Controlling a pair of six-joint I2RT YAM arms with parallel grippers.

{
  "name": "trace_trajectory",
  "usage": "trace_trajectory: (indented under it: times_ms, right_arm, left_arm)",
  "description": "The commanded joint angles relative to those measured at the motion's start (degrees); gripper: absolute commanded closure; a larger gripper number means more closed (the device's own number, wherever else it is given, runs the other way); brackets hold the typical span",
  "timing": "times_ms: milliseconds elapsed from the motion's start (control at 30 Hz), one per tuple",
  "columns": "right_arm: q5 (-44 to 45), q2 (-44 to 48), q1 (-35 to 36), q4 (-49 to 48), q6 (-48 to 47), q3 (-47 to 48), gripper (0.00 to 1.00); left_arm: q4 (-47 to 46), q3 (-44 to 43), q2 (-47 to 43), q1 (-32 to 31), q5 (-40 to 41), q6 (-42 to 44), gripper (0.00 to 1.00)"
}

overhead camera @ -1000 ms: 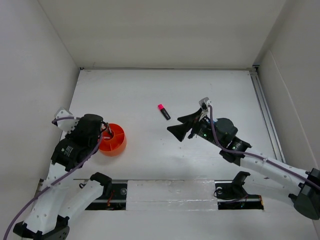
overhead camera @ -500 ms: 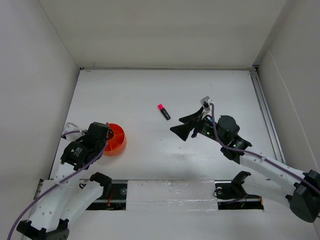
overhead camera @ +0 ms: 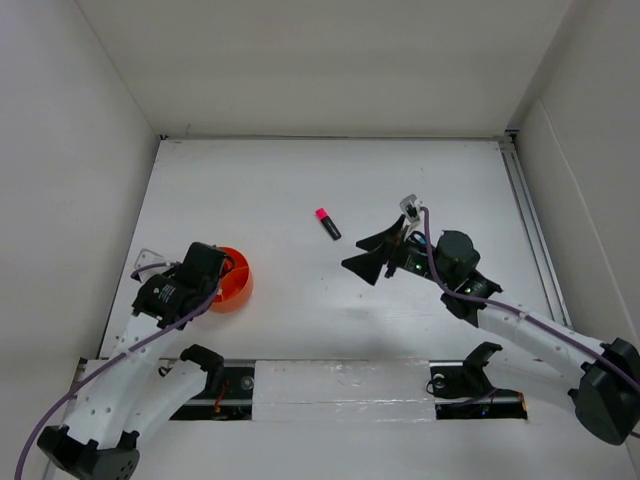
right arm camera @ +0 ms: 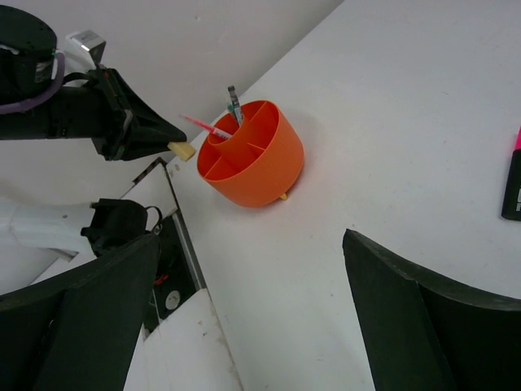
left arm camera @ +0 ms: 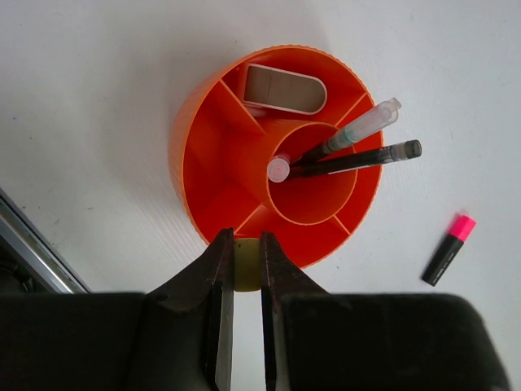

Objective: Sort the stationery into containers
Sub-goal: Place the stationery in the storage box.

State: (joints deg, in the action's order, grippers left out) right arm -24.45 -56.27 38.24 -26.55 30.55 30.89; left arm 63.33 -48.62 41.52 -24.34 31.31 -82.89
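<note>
1. Looking from above: my right pincer (overhead camera: 352, 252) stands wide and empty. It is near the pink-capped highlighter (overhead camera: 327, 223), which lies loose on the table (overhead camera: 300, 170). The orange cup (overhead camera: 235, 285) sits well apart, by my left arm.
2. Left wrist view: my left pincer (left arm camera: 246, 238) is narrow, nipping the eraser (left arm camera: 247, 265) at the cup's near rim. The centre well holds the dark pen (left arm camera: 358, 159) and a thin pen with a clear cap (left arm camera: 358, 130). A pale oblong item (left arm camera: 285, 88) fills one outer compartment. Risk, in my judgement: letting go here drops the eraser outside the wall, and pushing forward carelessly could knock the leaning pens.
3. Right wrist view: the eraser hangs beside the rim, apart from it and not over any compartment. No brand, label or writing is legible in any view.
</note>
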Motion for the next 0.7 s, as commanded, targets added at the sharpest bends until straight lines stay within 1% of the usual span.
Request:
trace_trajectory:
  times_ms: [0, 67, 233, 433, 667]
  right_arm:
    - [-2.54, 0.2, -0.8, -4.92, 1.09, 0.04, 0.0]
    - [-3.24, 0.2, -1.32, -4.92, 1.1, 0.04, 0.0]
    - [-5.69, 0.81, -1.85, -4.92, 1.1, 0.04, 0.0]
    - [-6.23, 1.87, -2.38, -4.92, 1.1, -0.48, 0.0]
    - [-7.37, 2.39, -2.91, -4.92, 1.62, -0.48, 0.0]
  left_arm:
    - [1.01, -0.77, 2.42, -0.18, 3.23, -5.87, 1.0]
    - [1.01, -0.16, 2.43, -0.18, 3.93, -7.89, 1.0]
    - [1.01, 0.37, 1.81, -0.18, 6.47, -8.43, 1.0]
    - [1.01, 0.37, -0.03, -0.18, 8.41, -8.95, 1.0]
    - [1.01, -0.25, 3.39, -0.18, 10.26, -8.95, 1.0]
